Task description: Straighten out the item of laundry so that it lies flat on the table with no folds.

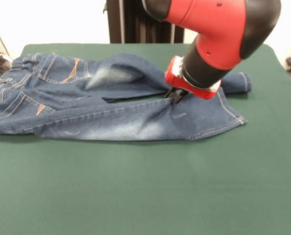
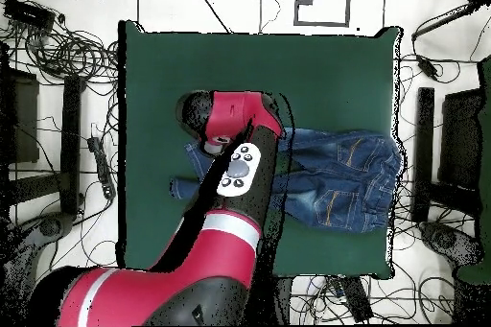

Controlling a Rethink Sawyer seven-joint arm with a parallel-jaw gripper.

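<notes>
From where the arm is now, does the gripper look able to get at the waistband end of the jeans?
Probably yes. The gripper sits low at the leg end, and the jeans lie uncovered across the table to the waistband, with nothing between.

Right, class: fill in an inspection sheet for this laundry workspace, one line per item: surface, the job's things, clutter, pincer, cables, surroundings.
Surface: green table, bare in front of the jeans.
Job's things: jeans lie lengthwise, waistband at the table's edge; legs overlap and are creased near the cuffs, not yet flat.
Clutter: nothing seen on the table.
Pincer: pincer is down on the jeans between the legs; tips look pinched together on a fold, grip unclear.
Cables: many cables lie tangled on the floor around the table.
Surroundings: dark stands beside the table.
</notes>
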